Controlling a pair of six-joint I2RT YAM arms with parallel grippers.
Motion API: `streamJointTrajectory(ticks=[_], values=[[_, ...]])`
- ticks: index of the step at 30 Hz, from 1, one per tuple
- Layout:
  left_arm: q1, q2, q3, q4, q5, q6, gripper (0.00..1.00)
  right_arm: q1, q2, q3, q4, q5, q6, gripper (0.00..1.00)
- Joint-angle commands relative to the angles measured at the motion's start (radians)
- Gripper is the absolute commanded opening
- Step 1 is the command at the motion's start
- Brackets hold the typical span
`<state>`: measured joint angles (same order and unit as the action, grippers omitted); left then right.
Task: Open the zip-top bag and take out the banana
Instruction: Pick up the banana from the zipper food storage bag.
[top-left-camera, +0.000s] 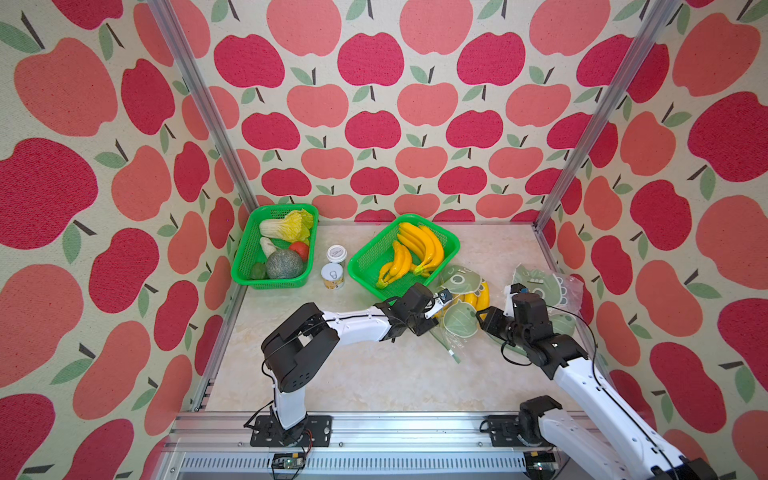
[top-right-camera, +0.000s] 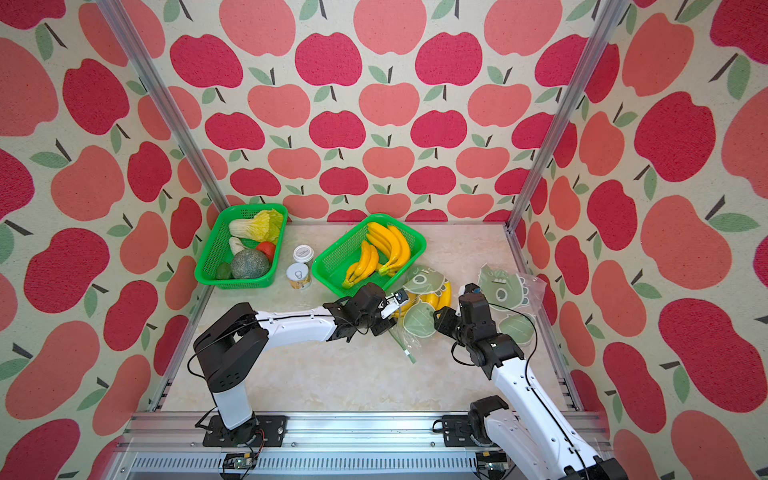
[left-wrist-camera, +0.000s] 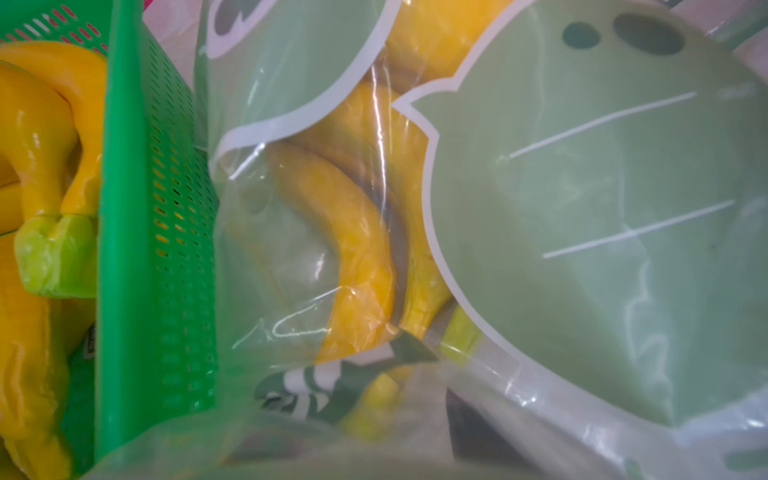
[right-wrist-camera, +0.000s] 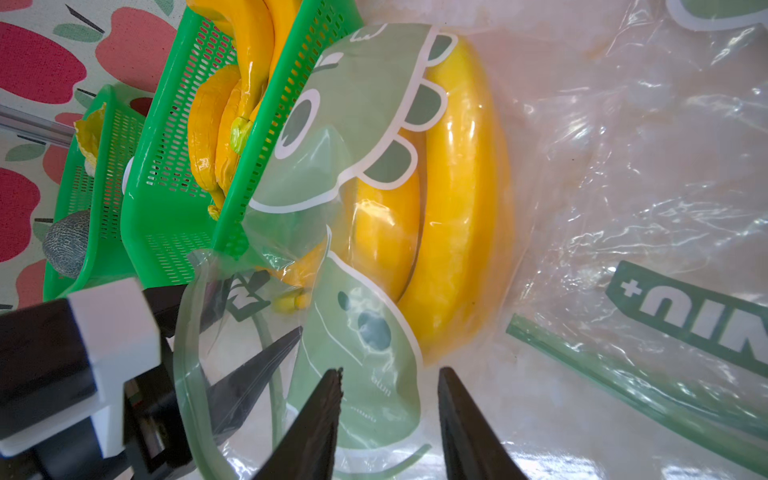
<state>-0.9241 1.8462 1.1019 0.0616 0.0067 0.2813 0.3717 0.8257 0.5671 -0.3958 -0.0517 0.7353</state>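
Note:
The zip-top bag (top-left-camera: 460, 322), clear film printed with green dinosaur shapes, lies right of a green basket and shows in both top views (top-right-camera: 419, 322). A yellow banana (top-left-camera: 478, 299) bunch lies inside it (right-wrist-camera: 457, 208). My left gripper (top-left-camera: 444, 297) reaches into the bag's mouth with its jaws apart (right-wrist-camera: 241, 320). The bunch's stem end (right-wrist-camera: 291, 303) lies near its fingers. In the left wrist view the film covers the banana (left-wrist-camera: 361, 249) and blurs the fingers. My right gripper (right-wrist-camera: 390, 374) hangs open just over the bag's printed film with nothing between its fingers (top-left-camera: 481, 316).
A green basket (top-left-camera: 365, 266) holding loose banana bunches touches the bag's far-left side. Another green basket (top-left-camera: 249, 266) holds vegetables at the back left. Two cans (top-left-camera: 334, 266) stand between the baskets. A second printed bag (top-left-camera: 544, 286) lies flat by the right wall.

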Motion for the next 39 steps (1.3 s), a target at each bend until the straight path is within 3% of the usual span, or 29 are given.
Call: streamJointTrajectory(ticks=[1, 7, 15, 17, 22, 26, 30, 35, 39], values=[[0.009, 0.043, 0.051, -0.122, -0.038, -0.019, 0.57, -0.007, -0.001, -0.013, -0.011, -0.017, 0.017, 0.42], [-0.004, 0.075, 0.077, -0.172, -0.035, -0.022, 0.53, -0.008, 0.000, -0.018, -0.011, -0.014, 0.013, 0.42], [-0.016, 0.027, 0.021, -0.147, 0.107, -0.025, 0.36, -0.012, 0.001, -0.026, -0.015, -0.001, 0.002, 0.43], [-0.017, 0.016, 0.012, -0.135, 0.094, -0.034, 0.34, -0.017, 0.003, -0.028, -0.018, 0.006, 0.001, 0.43], [-0.003, 0.062, 0.058, -0.186, -0.004, -0.058, 0.40, -0.032, 0.008, -0.035, -0.020, 0.023, 0.000, 0.43], [0.004, 0.101, 0.089, -0.213, 0.006, -0.063, 0.42, -0.046, 0.019, -0.042, -0.016, 0.019, 0.001, 0.43], [-0.004, 0.108, 0.094, -0.205, 0.042, -0.049, 0.33, -0.068, 0.046, -0.044, -0.013, 0.014, 0.014, 0.46], [-0.018, 0.069, 0.070, -0.156, 0.061, -0.045, 0.20, -0.159, 0.059, -0.068, 0.060, -0.092, 0.045, 0.58], [-0.034, 0.036, 0.061, -0.132, 0.069, -0.050, 0.16, -0.242, 0.136, -0.079, 0.148, -0.205, 0.056, 0.59]])
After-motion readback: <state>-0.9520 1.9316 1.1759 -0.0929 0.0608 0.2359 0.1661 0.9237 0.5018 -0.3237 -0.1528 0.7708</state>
